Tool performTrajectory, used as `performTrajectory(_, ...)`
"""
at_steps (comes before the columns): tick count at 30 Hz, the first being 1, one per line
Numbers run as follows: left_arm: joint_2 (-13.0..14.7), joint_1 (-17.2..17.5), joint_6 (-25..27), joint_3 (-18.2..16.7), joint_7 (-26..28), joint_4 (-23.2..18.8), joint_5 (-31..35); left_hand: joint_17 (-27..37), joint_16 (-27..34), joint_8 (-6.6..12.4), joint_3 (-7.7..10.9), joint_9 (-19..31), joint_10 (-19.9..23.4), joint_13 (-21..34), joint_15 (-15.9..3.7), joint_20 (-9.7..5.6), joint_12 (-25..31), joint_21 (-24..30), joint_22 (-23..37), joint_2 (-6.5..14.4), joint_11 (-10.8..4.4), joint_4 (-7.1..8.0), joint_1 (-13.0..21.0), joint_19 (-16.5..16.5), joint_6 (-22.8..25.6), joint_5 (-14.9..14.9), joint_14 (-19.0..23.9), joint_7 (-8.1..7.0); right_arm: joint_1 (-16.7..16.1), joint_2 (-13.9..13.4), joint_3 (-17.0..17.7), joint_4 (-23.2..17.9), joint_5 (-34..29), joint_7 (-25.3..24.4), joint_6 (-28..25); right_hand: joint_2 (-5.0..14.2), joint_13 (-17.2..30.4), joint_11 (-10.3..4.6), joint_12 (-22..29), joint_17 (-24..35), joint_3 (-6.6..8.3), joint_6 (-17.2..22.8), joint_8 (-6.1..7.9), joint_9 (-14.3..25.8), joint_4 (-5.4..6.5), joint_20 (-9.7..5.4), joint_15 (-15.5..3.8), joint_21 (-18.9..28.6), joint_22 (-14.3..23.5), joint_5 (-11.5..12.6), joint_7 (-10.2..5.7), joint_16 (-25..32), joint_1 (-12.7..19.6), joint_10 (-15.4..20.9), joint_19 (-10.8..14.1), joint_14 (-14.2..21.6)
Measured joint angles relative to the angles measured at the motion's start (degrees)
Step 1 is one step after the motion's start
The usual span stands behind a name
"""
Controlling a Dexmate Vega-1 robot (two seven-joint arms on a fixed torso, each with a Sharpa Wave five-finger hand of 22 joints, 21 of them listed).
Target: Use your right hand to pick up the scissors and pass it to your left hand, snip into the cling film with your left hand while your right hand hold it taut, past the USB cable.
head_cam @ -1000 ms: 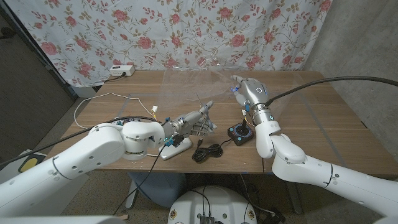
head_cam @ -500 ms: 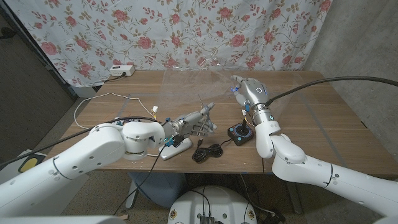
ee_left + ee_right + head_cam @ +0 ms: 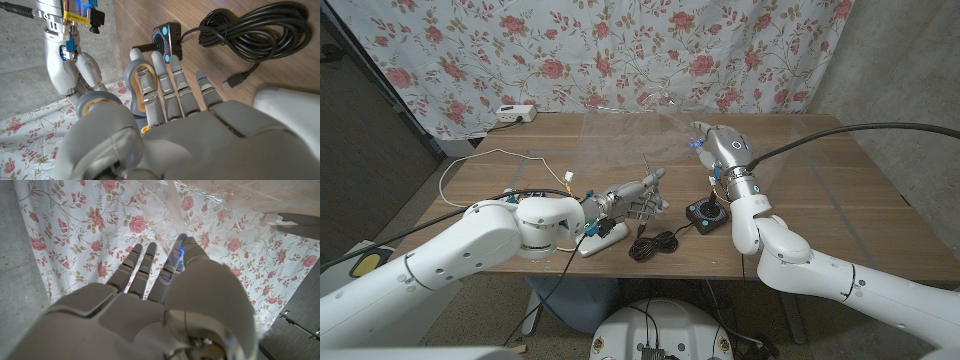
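1. The left hand (image 3: 632,197) is over the front-middle of the table (image 3: 840,190), fingers closed around the scissors (image 3: 650,177). The blades stick up and away from the robot, toward the cling film (image 3: 620,140).
2. In the left wrist view, the fingers (image 3: 165,90) are curled side by side. I can tell the handles there, grey and orange loops around the thumb and a finger.
3. The right hand (image 3: 718,145) is raised at the film's right edge and pinches it. The sheet goes from that hand toward the table's back-left, lifted and stretched.
4. In the right wrist view the film (image 3: 210,200) is seen just past the fingertips (image 3: 150,250), and a scissor blade tip (image 3: 300,220) comes in at the pic's edge.
5. The black USB cable (image 3: 655,243) lies coiled near the front edge, just beside the left hand.
6. A small black joystick (image 3: 707,213) stands right of the cable, under the right forearm.
7. A white cable (image 3: 480,160) and a white power strip (image 3: 515,113) are at the table's left-back side.
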Motion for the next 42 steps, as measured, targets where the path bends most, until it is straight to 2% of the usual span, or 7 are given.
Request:
performTrajectory(6,0.09,0.01,-0.05,0.00,-0.05,0.00,0.09,-0.31,0.00,0.00,0.65,-0.09,0.00,0.00,0.00,0.00,0.00,0.00,0.00,-0.92,0.00,-0.65,1.07,0.00,0.06,-0.54,0.00,-0.06,0.01,0.03,-0.05,0.00,-0.08,0.00,-0.12,0.00,-0.01,-0.21,0.11,0.00,0.00,0.00,0.00,0.31,0.00,0.00,0.00,0.00,0.00,0.00,0.00,0.00,0.00,0.21,0.00,0.00)
performTrajectory(16,0.11,0.01,-0.05,0.10,-0.09,-0.19,0.22,-0.39,0.00,0.00,2.53,0.01,0.01,-0.10,-0.31,0.00,0.00,0.00,0.00,-0.65,-0.01,-2.53,4.11,0.00,0.09,-0.54,0.31,-0.10,0.15,0.10,-0.10,0.11,-0.10,0.16,-0.28,0.09,0.06,-0.20,0.12,0.00,-0.16,0.00,0.00,0.31,0.16,0.00,0.00,0.00,0.00,0.00,0.00,0.00,0.10,0.20,0.00,0.00)
performTrajectory(20,0.11,0.01,-0.05,0.19,-0.09,-0.26,0.36,-0.57,0.00,-0.01,2.59,0.00,0.01,-0.10,-0.31,0.00,0.00,0.00,0.00,-0.93,-0.01,-2.94,4.38,0.00,0.09,-0.54,0.31,-0.10,0.16,0.11,-0.10,0.13,-0.12,0.18,-0.35,0.09,0.06,-0.20,0.12,0.00,-0.16,-0.01,0.00,0.31,0.16,0.00,0.00,0.00,0.00,0.00,0.00,0.00,0.09,0.20,0.00,0.00)
performTrajectory(27,0.10,0.36,-0.05,0.26,-0.03,-0.50,0.49,-0.83,0.00,0.00,2.32,0.00,-0.01,-0.10,-0.31,0.00,0.00,0.00,0.00,-1.59,-0.04,-3.15,4.17,0.00,0.08,-0.74,0.31,-0.11,0.15,0.11,-0.12,0.14,-0.23,0.23,-0.55,0.09,0.06,-0.20,0.11,0.00,-0.16,-0.01,-0.18,0.31,0.16,0.00,0.00,0.00,0.00,0.00,0.00,0.00,0.09,0.20,0.00,0.00)
performTrajectory(35,0.30,1.04,-0.41,0.23,0.43,-0.82,0.67,-1.10,0.00,-0.46,1.62,0.00,0.17,-0.10,-0.31,0.00,-0.02,0.00,0.00,-2.81,-0.21,-2.44,2.94,0.00,0.19,-1.17,0.31,-0.22,0.14,0.04,-0.24,0.06,-0.38,0.29,-0.60,0.08,0.06,-0.19,0.06,0.00,-0.16,-0.01,-0.28,0.30,0.16,0.00,0.00,0.00,0.00,0.00,0.00,0.00,0.09,0.20,0.00,0.00)
performTrajectory(39,0.35,1.40,-0.62,0.12,0.62,-1.02,0.73,-0.93,0.00,-0.46,2.52,0.34,0.17,-0.10,-0.31,0.00,-0.02,0.00,0.00,-1.82,-0.21,-3.32,3.93,0.00,0.28,-1.17,0.31,-0.31,0.14,0.02,-0.27,-0.05,-0.45,0.31,-0.63,0.08,0.06,-0.19,0.06,0.00,-0.16,-0.01,-0.28,0.30,0.16,0.00,0.00,0.00,0.00,0.00,0.00,0.00,0.09,0.19,0.00,0.00)
performTrajectory(42,0.35,1.66,-0.84,0.06,0.91,-1.04,0.79,-0.93,0.00,-0.47,4.89,0.27,0.17,-0.10,-0.33,0.00,-0.02,0.00,0.00,0.20,-0.21,-4.39,6.25,0.01,0.31,-0.71,0.34,-0.28,0.14,-0.02,-0.31,-0.16,-0.50,0.33,-0.68,0.08,0.05,-0.19,0.06,0.00,-0.16,-0.01,-0.28,0.30,0.16,0.00,0.00,0.00,0.00,0.00,0.00,0.00,0.08,0.19,0.00,0.00)
